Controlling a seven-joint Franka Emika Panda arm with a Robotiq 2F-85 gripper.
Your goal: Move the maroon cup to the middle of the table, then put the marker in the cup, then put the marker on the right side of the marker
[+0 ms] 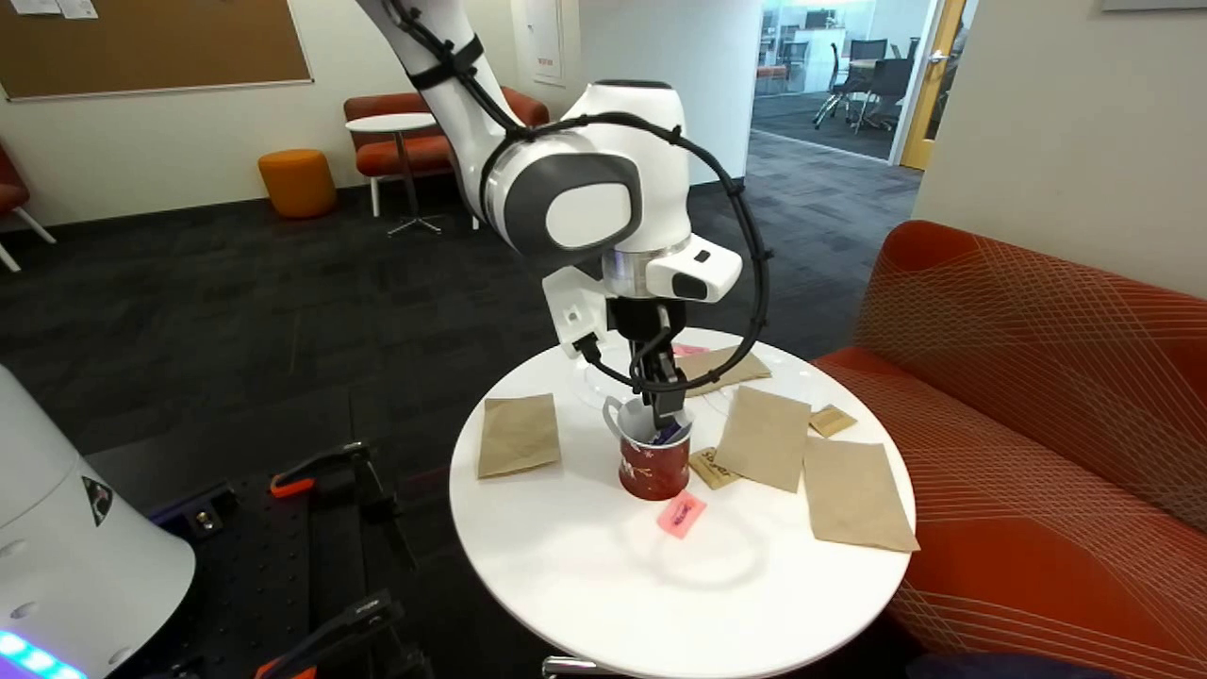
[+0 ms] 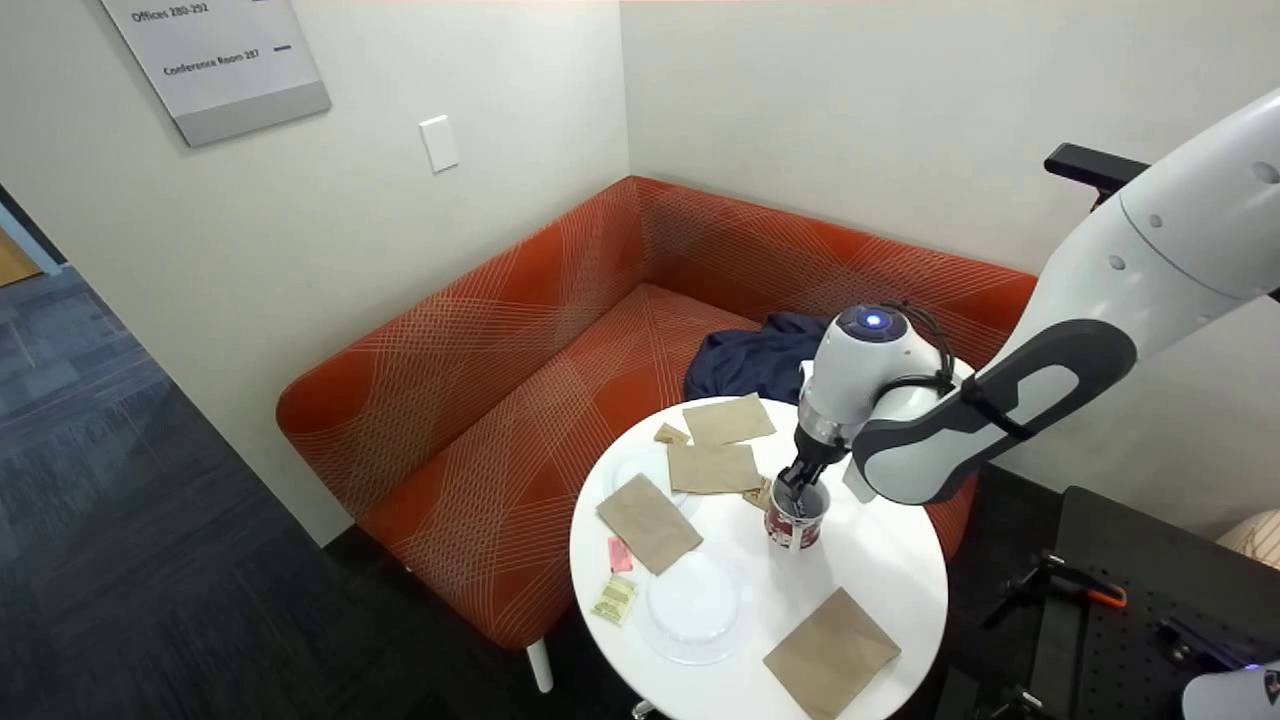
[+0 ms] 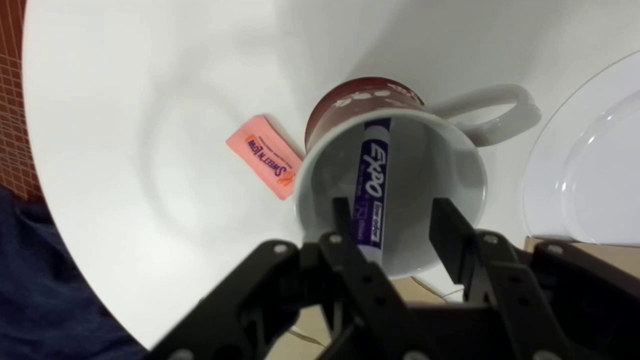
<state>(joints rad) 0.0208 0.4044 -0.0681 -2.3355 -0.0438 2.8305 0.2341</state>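
Tool (image 3: 392, 207) had jaws apart at the mouth of the maroon cup (image 1: 653, 470), which sat upright on the table (image 1: 585, 575), marker (image 3: 371, 185) inside, pink packet (image 3: 265, 156) just beside.

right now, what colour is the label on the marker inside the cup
The marker's label is mostly purple with white lettering, clearest in the wrist view.

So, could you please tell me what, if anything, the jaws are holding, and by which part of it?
Nothing: the jaws stand apart, with a visible gap between one of them and the purple marker in the maroon cup.
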